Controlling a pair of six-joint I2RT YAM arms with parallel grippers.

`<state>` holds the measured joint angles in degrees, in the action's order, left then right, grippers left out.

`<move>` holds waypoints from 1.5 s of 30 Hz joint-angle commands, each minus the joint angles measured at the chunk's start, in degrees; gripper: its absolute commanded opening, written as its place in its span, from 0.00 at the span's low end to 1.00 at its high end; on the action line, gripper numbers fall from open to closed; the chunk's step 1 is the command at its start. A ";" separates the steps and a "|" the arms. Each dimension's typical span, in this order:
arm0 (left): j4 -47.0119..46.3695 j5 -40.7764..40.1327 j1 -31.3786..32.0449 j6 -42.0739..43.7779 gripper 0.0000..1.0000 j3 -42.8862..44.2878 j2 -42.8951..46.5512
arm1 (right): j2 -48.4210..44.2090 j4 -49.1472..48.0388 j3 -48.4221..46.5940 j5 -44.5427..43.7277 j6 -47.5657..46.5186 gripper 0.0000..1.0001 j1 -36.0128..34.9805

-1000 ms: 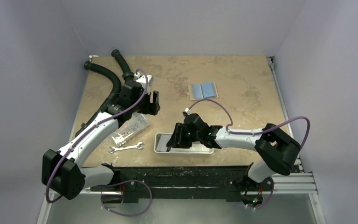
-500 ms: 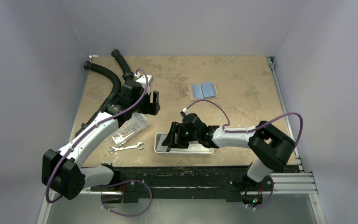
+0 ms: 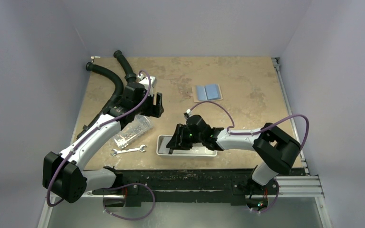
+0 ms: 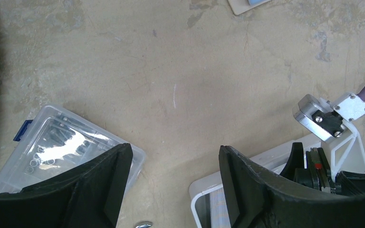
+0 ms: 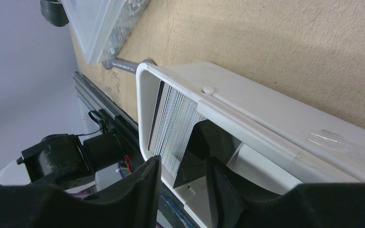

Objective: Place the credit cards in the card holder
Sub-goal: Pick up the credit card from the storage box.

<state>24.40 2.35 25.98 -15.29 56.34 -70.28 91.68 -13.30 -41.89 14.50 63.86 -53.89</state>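
Shifted left along the smooth white tray [image 5: 247, 102], the right tool [image 5: 184, 166] straddles a dark card [image 5: 197, 152] leaning off the on-edge credit cards [image 5: 173, 126], grip unclear; left tool [image 4: 175, 152] hangs released above the worktop [image 4: 171, 71].

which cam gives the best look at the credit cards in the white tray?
Right wrist: the credit cards stand on edge, packed at one end of the white tray, one dark card leaning out near the right gripper. Top external: that gripper partly covers them. Left wrist: only a sliver of card edges at the bottom.

Clr box [image 3: 134, 129], wrench [image 3: 128, 151], white tray [image 3: 211, 153]; blk hose [image 3: 109, 76] far-L
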 commanded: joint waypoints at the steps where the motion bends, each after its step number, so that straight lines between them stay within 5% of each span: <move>1: -2.62 0.73 -0.40 1.22 0.72 -0.65 -0.03 | -0.20 -2.79 -2.32 0.27 0.14 0.44 0.19; 25: -2.60 0.81 -0.40 1.34 0.72 -0.74 -0.37 | -4.88 -2.39 1.53 -0.62 1.53 0.12 0.19; 45: -2.54 0.99 -0.40 1.31 0.72 -0.71 -1.08 | -8.84 11.53 -0.83 -2.61 2.91 0.00 0.36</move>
<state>24.40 2.74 25.96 -15.27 56.31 -71.11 84.99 -7.07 -40.64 12.69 65.91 -53.87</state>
